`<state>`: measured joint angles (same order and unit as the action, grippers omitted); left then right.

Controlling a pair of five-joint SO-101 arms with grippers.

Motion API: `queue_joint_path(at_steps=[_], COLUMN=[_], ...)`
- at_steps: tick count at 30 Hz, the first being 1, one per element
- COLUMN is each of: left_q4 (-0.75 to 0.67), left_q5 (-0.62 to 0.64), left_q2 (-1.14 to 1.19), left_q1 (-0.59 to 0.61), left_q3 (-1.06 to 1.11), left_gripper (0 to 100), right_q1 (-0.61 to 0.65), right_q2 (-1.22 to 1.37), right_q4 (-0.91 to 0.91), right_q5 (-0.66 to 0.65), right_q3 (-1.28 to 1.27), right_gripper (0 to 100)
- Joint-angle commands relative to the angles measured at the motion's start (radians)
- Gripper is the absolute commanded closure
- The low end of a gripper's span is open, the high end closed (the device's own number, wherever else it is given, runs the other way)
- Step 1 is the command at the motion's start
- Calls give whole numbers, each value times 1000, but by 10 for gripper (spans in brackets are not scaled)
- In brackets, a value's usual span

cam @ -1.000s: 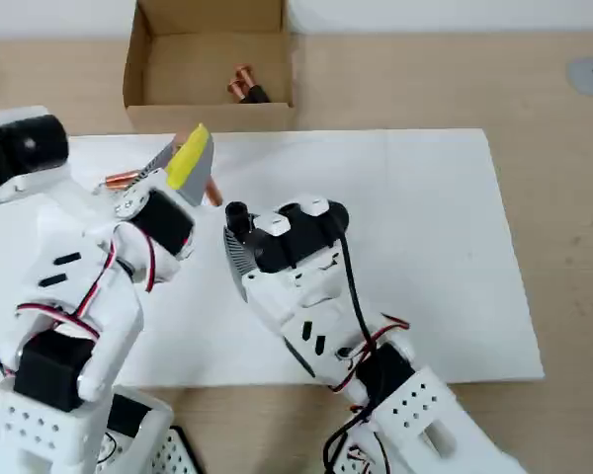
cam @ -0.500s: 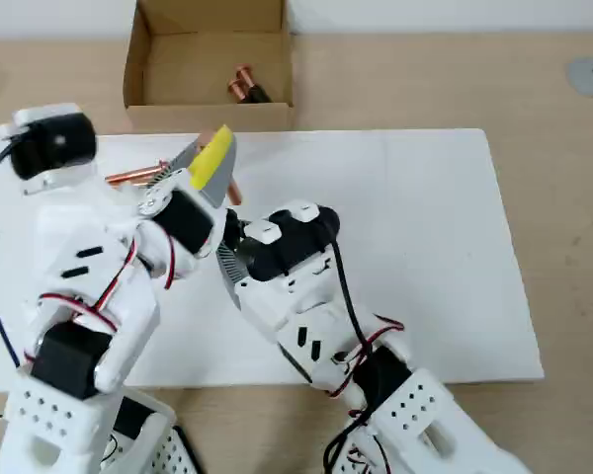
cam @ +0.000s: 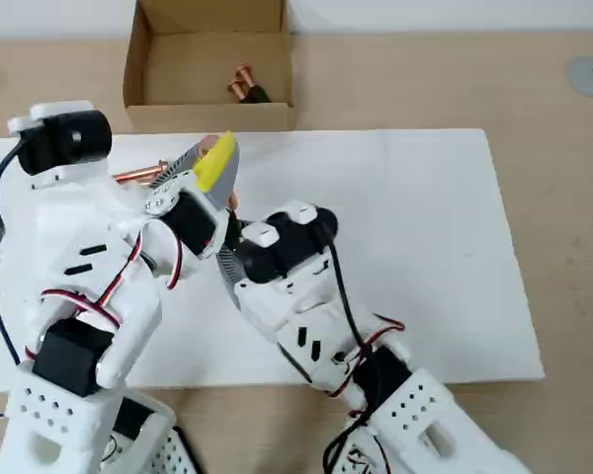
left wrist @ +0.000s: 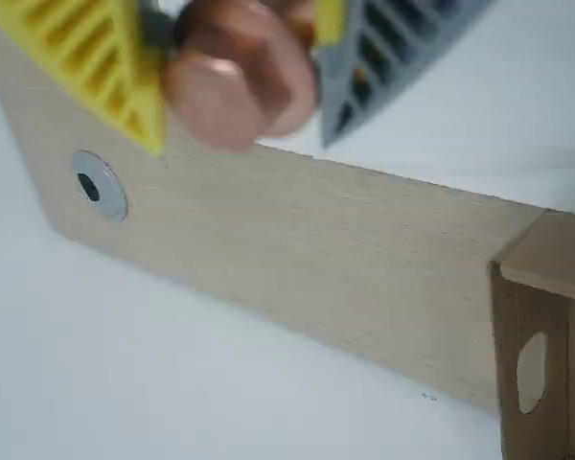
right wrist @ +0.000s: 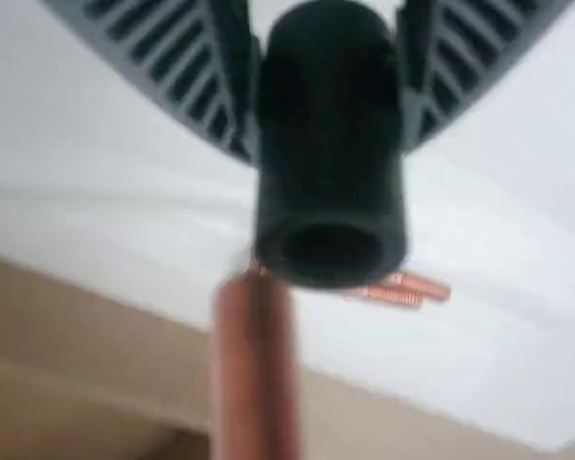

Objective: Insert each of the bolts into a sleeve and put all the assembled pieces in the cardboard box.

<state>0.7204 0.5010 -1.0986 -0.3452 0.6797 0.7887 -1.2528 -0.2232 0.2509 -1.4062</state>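
My left gripper (left wrist: 244, 139), with one yellow and one grey finger, is shut on a copper bolt (left wrist: 238, 77) just below its head. In the high view the left gripper (cam: 213, 163) hangs over the white mat in front of the cardboard box (cam: 136, 69). Close beside it, my right gripper (cam: 233, 237) is shut on a black sleeve (right wrist: 331, 163). The held bolt's shaft (right wrist: 254, 374) points at the sleeve's open end, with its tip at the rim. Two more copper bolts lie loose on the mat.
Two assembled pieces lie inside the box near its right wall. The white mat (cam: 425, 247) stretches to the right of both arms. A grey disc (cam: 588, 74) sits on the bare table at the far right.
The left arm has carried its bolt to the right, toward the right gripper. The right gripper has shifted slightly left with the sleeve, so bolt and sleeve now meet.
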Motion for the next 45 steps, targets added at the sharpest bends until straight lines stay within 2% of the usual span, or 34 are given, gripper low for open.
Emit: queue_joint_path(at_steps=[1, 5, 11, 22, 35, 45], left_q4=[2, 2, 6, 158, 193, 209], left_q5=[-9, -11, -48, -52, -48, -29], left_q2=[-4, -2, -4, 4, 4, 4], left_q1=[14, 14, 15, 11, 9, 8], left_q3=[-38, -51, -68, -307, -186, -180], left_gripper=[991, 991, 991, 991, 991, 991], right_q1=[8, 8, -15, -44, -44, -44], right_q2=[-22, -22, -22, -22, -22, -22], right_q4=[107, 210, 213, 213, 213, 213], right_q5=[-71, -110, -112, -112, -112, -112], right_q3=[-35, -74, -77, -79, -71, -71], right_gripper=[988, 988, 988, 988, 988, 988])
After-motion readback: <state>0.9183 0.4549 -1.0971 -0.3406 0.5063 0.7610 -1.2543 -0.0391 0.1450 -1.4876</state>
